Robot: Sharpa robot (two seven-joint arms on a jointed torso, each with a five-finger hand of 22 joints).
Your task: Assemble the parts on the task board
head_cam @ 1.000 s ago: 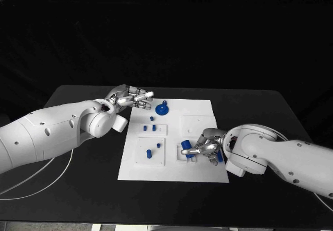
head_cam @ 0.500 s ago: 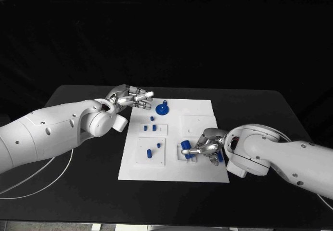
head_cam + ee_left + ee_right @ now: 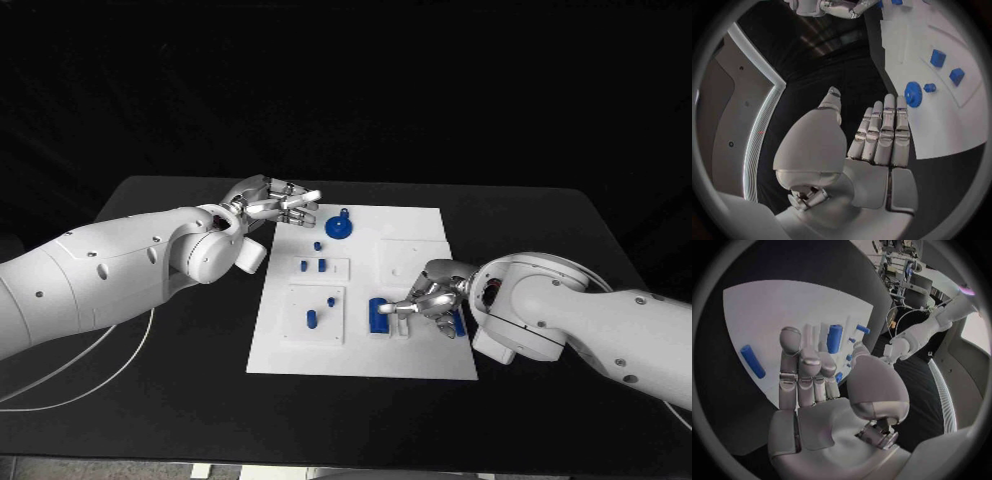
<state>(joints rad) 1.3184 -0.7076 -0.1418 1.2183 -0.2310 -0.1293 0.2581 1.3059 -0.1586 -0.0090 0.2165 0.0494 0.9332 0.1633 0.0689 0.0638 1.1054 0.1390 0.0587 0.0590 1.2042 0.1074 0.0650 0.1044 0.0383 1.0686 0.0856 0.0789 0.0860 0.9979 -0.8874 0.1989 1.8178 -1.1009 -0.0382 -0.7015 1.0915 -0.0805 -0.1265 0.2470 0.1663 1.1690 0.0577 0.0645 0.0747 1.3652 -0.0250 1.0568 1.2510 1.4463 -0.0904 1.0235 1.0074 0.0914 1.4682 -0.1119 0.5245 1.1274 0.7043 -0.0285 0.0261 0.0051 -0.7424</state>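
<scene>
The white task board (image 3: pixel 361 345) lies mid-table. My right hand (image 3: pixel 428 298) hovers over its right side with fingers curled in and nothing in them. A blue cylinder (image 3: pixel 379 315) lies on the board just past the fingertips, the same cylinder (image 3: pixel 835 338) seen beyond my right hand (image 3: pixel 811 375) in the right wrist view. A second blue bar (image 3: pixel 457 322) lies beside that hand. My left hand (image 3: pixel 274 205) hangs open off the board's far left corner, fingers straight (image 3: pixel 882 130). A blue round part (image 3: pixel 338 227) sits near it.
Small blue pieces stand in the board's left half: a peg (image 3: pixel 317 245), two blocks (image 3: pixel 310 266), another peg (image 3: pixel 330 300) and a longer piece (image 3: pixel 309 319). A white cable (image 3: pixel 87 380) trails at the table's left edge. Bare black table surrounds the board.
The blue cylinder now lies clear of my right hand's fingers, a little nearer and more to the left. The right hand has drawn back slightly. The left hand has not moved.
</scene>
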